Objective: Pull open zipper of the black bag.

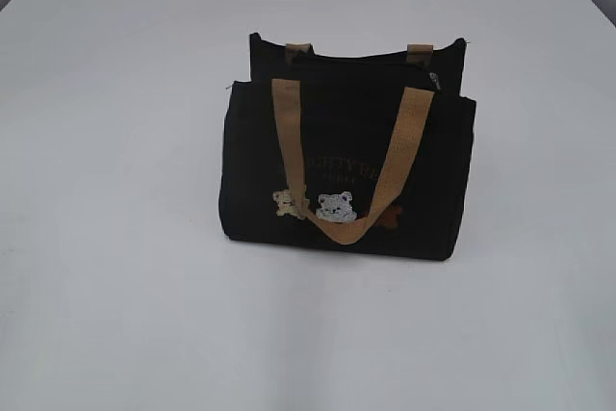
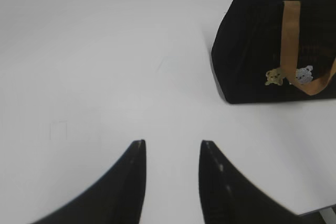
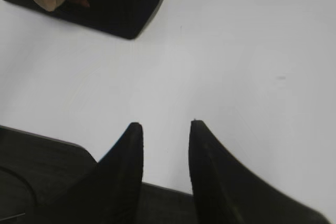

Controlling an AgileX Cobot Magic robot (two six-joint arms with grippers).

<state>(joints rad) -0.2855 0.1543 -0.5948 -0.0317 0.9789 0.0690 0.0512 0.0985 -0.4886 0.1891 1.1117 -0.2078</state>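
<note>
1. Exterior view: the bag (image 1: 346, 175) stands upright near the middle of the white table (image 1: 115, 267), its front panel facing the camera.
2. 2 tan handles show. The front handle (image 1: 351, 166) hangs down over the front panel in a U shape; of the rear handle (image 1: 298, 47) only the 2 short ends show at the back rim.
3. 3 small bear patches (image 1: 322, 205) sit side by side low on the front, with faded lettering just above them that I cannot read in full.
4. The zipper (image 1: 361, 61) runs as a dark line along the top between the rims. A small pale piece at its right end may be the pull, but it is too small to tell, and I cannot tell how far the zipper is closed.
5. Neither arm shows in the exterior view.
6. Left wrist view: the left gripper (image 2: 170, 148) hangs over bare table with its jaws partly apart and nothing between them. The bag lies well apart from it, at upper right of that view.
7. Right wrist view: the right gripper (image 3: 166, 128) also has its jaws partly apart over bare table, holding nothing. A corner of the bag shows at upper left, well apart from the fingertips.
</note>
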